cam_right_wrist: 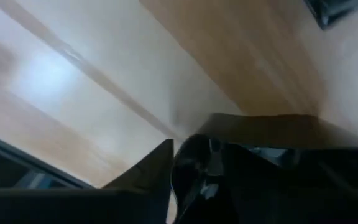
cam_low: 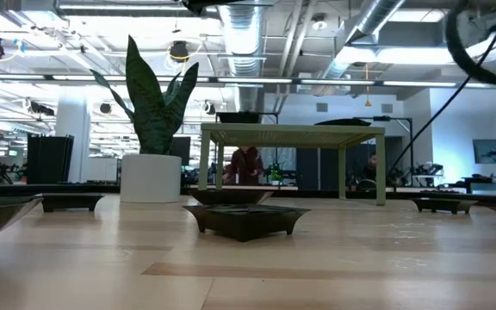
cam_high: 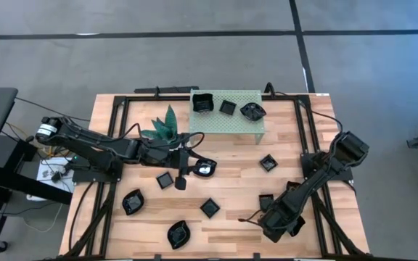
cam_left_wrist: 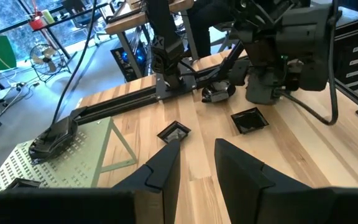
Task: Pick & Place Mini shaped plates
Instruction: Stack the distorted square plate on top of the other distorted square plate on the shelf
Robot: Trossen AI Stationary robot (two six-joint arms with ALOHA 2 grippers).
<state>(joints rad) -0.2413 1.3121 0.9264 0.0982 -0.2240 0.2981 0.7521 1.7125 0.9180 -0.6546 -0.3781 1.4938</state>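
High view straight down; low view level across table [cam_low: 257, 275]; both share shelf [cam_high: 227, 119].

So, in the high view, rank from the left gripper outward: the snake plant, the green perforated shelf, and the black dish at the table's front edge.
From the left gripper:
1. Snake plant, behind it.
2. Green perforated shelf, back centre; near tie with the plant.
3. Black dish at the front edge.

Pale wood table [cam_high: 231, 217], plank-jointed, smooth with a soft sheen. Glossy black mini shaped plates [cam_high: 209, 208], hard like glazed ceramic or plastic, catching highlights. Green perforated metal shelf [cam_high: 231, 123], matt painted finish. Smooth matt white pot [cam_low: 151, 178] under stiff waxy plant [cam_low: 155, 90] leaves. Dark matt plastic-looking fingers [cam_left_wrist: 160, 174]. Black metal frame rails [cam_high: 118, 123].
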